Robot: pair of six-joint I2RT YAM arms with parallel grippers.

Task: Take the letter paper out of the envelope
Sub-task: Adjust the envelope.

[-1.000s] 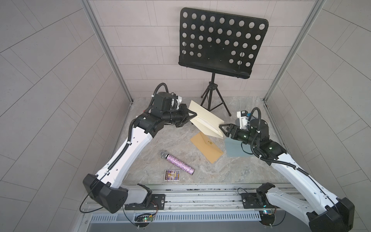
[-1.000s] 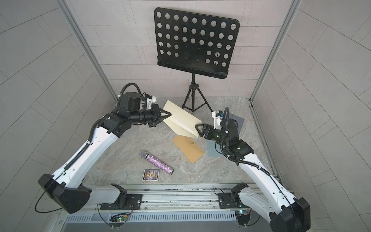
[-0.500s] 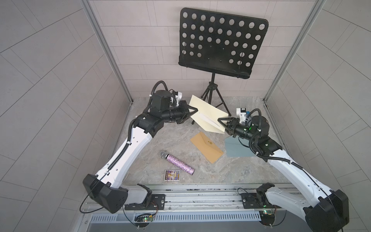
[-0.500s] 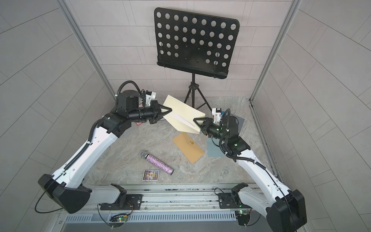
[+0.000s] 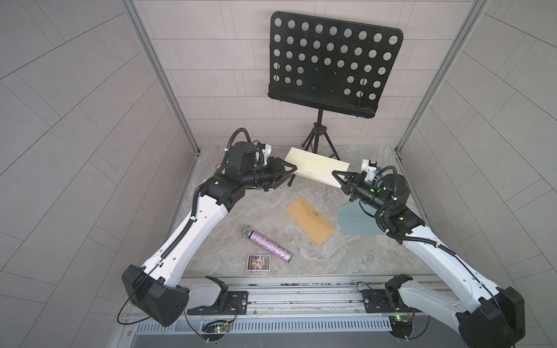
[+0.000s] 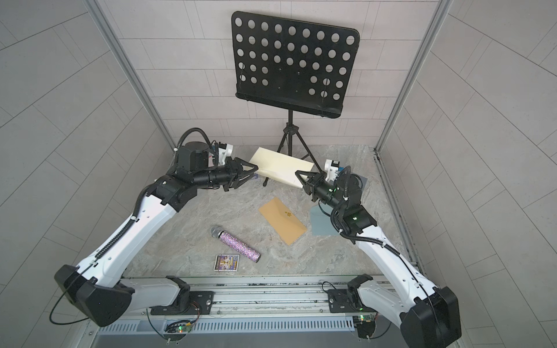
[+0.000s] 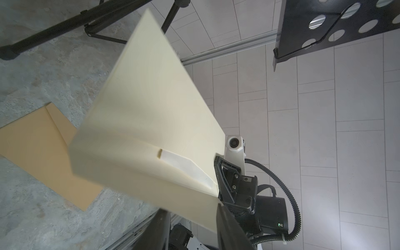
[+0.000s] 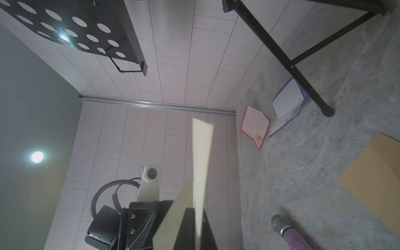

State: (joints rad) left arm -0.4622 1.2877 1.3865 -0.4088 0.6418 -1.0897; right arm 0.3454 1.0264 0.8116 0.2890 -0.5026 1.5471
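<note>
"Two tools, one cream envelope (image 5: 316, 167). In both top views we see it up in the air over the worktop (image 5: 262, 205), with its long axis running from the left tool (image 5: 291, 172) to the right tool (image 5: 334, 174)."

"Agreed. The right tool is pinched shut on one corner, and the left tool's jaws stand apart around the other end."

"Our left wrist view adds a white strip at the envelope's mouth, close to the right tool. It's probably the letter paper (image 7: 184, 165)."

"Our right wrist view gives only the envelope edge-on. We'd judge the left tool is the one free to fetch it."
</note>
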